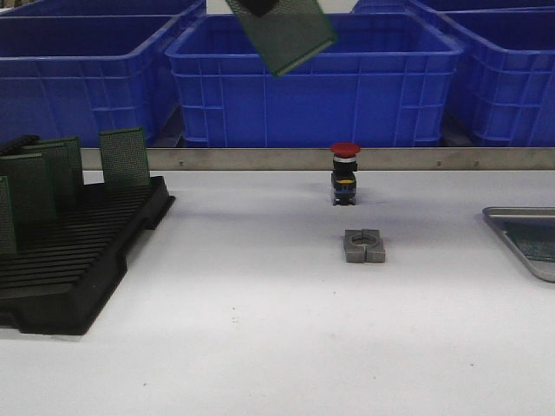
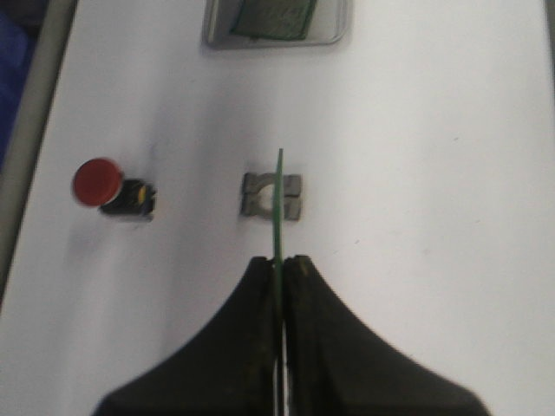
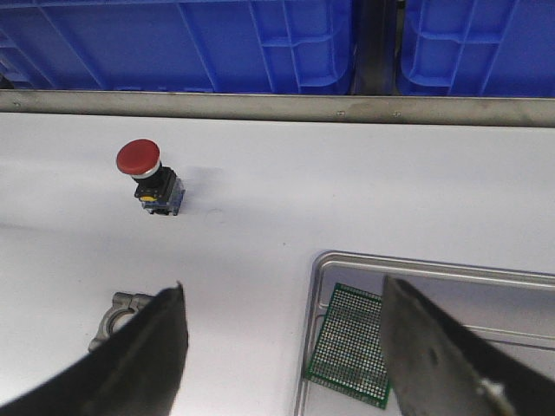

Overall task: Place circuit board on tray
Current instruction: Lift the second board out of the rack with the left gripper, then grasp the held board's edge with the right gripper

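Note:
My left gripper (image 2: 279, 260) is shut on a green circuit board (image 2: 279, 204), which shows edge-on between the black fingers. In the front view this board (image 1: 286, 35) hangs tilted, high above the table's middle. The silver-grey tray (image 1: 520, 227) lies at the table's right edge, partly cut off. Another green board (image 3: 351, 342) lies flat inside the tray (image 3: 416, 264). My right gripper (image 3: 283, 282) hovers open over the tray's left rim, with nothing between its fingers.
A red push button (image 1: 344, 173) and a grey metal clamp (image 1: 363, 245) stand mid-table, below the held board. A black slotted rack (image 1: 78, 260) with upright green boards is at the left. Blue crates (image 1: 312, 87) sit behind a metal rail (image 1: 390, 159).

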You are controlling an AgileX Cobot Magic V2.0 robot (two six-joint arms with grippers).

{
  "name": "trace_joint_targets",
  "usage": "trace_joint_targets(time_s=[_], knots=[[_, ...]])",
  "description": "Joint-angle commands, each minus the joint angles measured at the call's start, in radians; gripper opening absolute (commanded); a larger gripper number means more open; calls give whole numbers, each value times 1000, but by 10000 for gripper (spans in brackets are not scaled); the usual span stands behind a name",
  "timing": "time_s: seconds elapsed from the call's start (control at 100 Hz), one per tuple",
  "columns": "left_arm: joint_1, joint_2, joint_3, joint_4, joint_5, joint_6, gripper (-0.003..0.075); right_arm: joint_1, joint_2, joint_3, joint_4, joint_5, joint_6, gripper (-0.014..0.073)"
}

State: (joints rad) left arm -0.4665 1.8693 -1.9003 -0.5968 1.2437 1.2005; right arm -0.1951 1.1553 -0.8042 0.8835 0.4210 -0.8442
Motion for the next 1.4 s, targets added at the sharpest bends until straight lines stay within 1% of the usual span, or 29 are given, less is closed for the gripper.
trace_joint_targets(time_s=[0.0, 0.16, 0.23, 0.35, 0.42, 0.54, 0.59, 0.68, 0.83, 0.98, 1.15, 1.39], knots=[[-40, -24, -29, -60, 33, -13, -18, -1, -24, -26, 20, -22, -10, 499], [-53, 10, -29, -90, 33, -13, -18, -1, -24, -28, 23, 13, -11, 499], [-53, 12, -29, -100, 33, -13, -18, -1, -24, -39, 24, 58, -48, 499], [-53, 12, -29, -102, 33, -13, -18, -1, -24, -77, 48, 154, -170, 499], [-53, 12, -29, -105, 33, -13, -18, -1, -24, -106, 65, 215, -266, 499], [-53, 12, -29, -115, 33, -13, -18, -1, -23, -158, 101, 384, -468, 499], [-53, 12, -29, -122, 33, -13, -18, -1, -17, -173, 120, 445, -531, 499], [-53, 12, -29, -133, 33, -13, -18, -1, 1, -194, 166, 530, -595, 499], [-53, 12, -29, -135, 33, -13, -18, 6, 66, -204, 256, 600, -644, 499], [-53, 12, -29, -135, 33, -13, -18, 61, 153, -205, 316, 611, -721, 499], [-53, 12, -29, -135, 33, -13, -18, 128, 253, -267, 318, 613, -728, 499], [-53, 12, -29, -135, 33, -13, -18, 159, 361, -373, 317, 683, -728, 499]])
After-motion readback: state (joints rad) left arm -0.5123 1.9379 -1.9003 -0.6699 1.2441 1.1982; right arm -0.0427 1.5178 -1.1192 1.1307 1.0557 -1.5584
